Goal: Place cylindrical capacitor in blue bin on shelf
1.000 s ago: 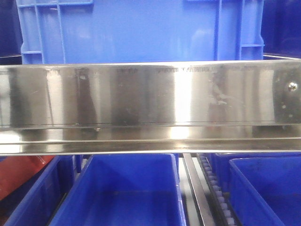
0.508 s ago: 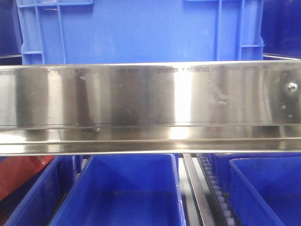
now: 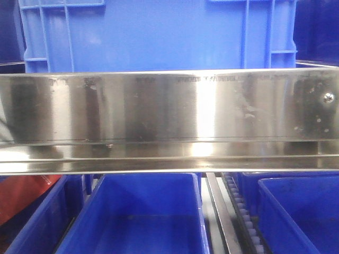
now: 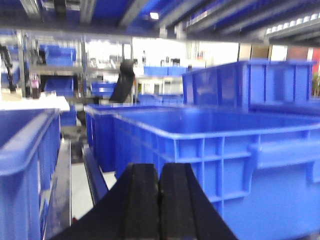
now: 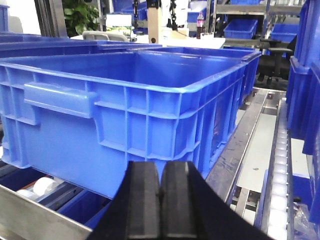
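The shelf point(image 3: 169, 106) fills the front view with its bright steel front rail running left to right. Above and behind the rail stands a large blue bin point(image 3: 159, 34); below it, on the lower level, sits another open blue bin point(image 3: 140, 217), with a roller track point(image 3: 241, 211) just to its right and a further bin point(image 3: 299, 211) beyond that.

In the left wrist view the left gripper point(image 4: 159, 200) has its black fingers pressed together, with nothing seen between them, and a ribbed blue bin point(image 4: 225, 145) lies just beyond on the right.

The right gripper point(image 5: 160, 200) is likewise pressed together — no object is visible in it — close in front of a blue bin point(image 5: 125, 110) resting on the shelf rollers, a steel rail point(image 5: 35, 220) at near left.

The cylindrical capacitor does not show in any view, so I cannot tell where it is.
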